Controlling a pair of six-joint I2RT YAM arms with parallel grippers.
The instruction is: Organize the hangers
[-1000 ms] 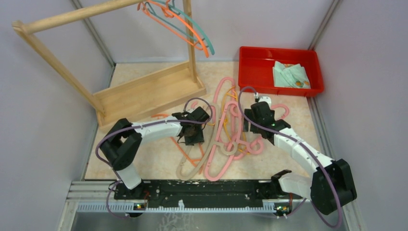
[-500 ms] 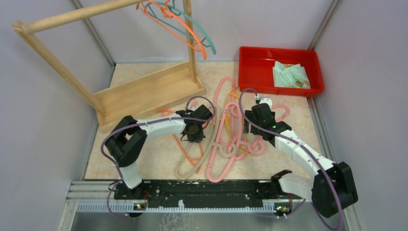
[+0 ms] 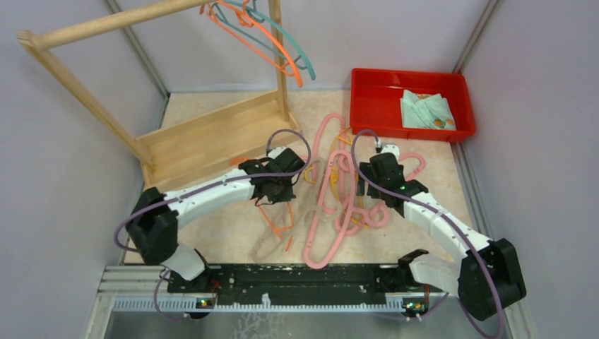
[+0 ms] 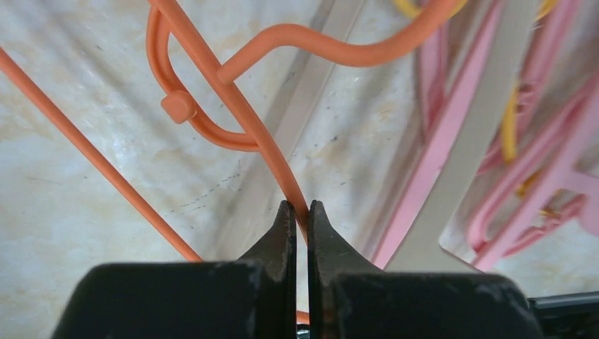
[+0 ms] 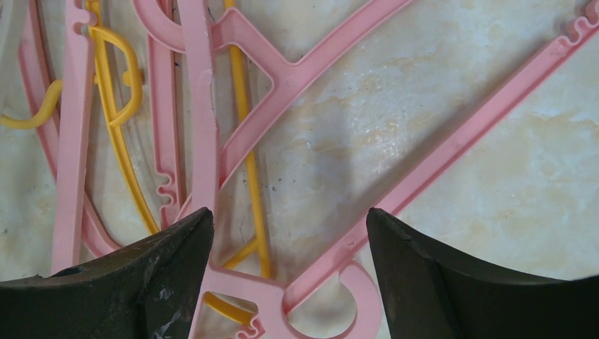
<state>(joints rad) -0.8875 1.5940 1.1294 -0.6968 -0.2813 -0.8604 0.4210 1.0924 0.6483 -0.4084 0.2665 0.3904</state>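
A tangle of pink hangers and yellow hangers lies on the table between the arms. My left gripper is shut on the thin stem of an orange hanger, just below its hook; the rest of that hanger trails below the gripper. A beige hanger lies beside it. My right gripper hangs open over a pink hanger, with its hook end between the fingers and untouched. Orange and teal hangers hang on the wooden rack's pole.
The rack's wooden base sits at the back left, close behind the left gripper. A red tray holding a folded cloth stands at the back right. Grey walls close in both sides.
My left gripper closed onto the orange hanger's stem and rose, dragging the orange hanger and shifting the beige one. The right arm stayed put.
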